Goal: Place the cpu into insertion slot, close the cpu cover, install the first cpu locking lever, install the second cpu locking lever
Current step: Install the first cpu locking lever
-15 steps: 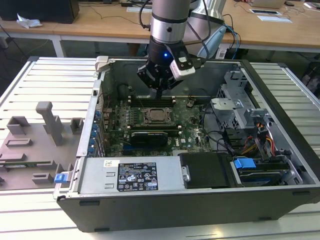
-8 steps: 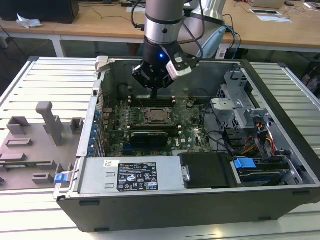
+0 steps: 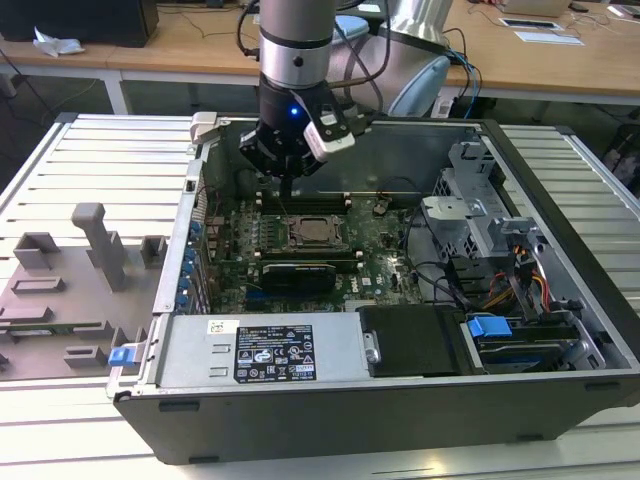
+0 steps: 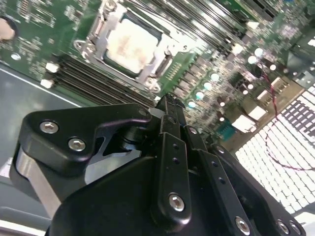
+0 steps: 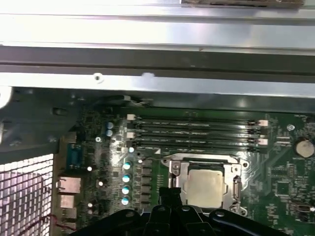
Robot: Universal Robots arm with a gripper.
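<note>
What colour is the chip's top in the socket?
The small flat square cpu is pale silver-grey on top; clearest in the second wrist view.

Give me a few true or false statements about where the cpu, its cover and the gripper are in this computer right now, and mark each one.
1. The cpu sits in the insertion slot. True.
2. The cpu cover stands upright, swung open. False: it lies flat, framing the cpu.
3. The gripper grips the cpu. False: it hangs above the board near the memory slots, apart from the cpu.
4. Long memory slots run alongside the socket. True.
5. The computer case is shut by a side panel. False: it lies open, with the board exposed.
</note>
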